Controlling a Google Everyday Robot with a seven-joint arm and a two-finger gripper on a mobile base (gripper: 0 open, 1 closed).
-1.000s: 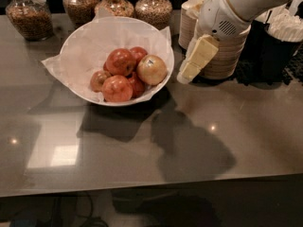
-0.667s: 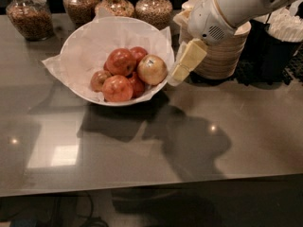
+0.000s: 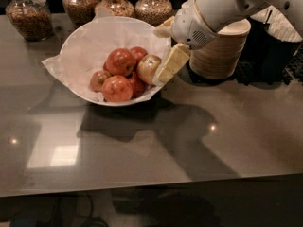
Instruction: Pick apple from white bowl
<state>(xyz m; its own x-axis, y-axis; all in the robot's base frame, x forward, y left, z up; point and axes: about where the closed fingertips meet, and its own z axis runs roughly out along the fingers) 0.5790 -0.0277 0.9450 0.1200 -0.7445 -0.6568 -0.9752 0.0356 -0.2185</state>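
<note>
- A glossy grey-brown counter (image 3: 246, 141) fills most of the view.
- A pale rectangular light reflection (image 3: 64, 148) lies on it at the left (two small glints sit apart from it).
- Glass jars (image 3: 154, 6) of dry goods line the dim back edge.
- A stack of cream paper bowls (image 3: 220, 51) stands at the right, beside dark containers (image 3: 272, 48).
- Below the front edge all is dark.
- The gripper (image 3: 164, 48) hangs above the counter's far middle, fingers apart.
</note>
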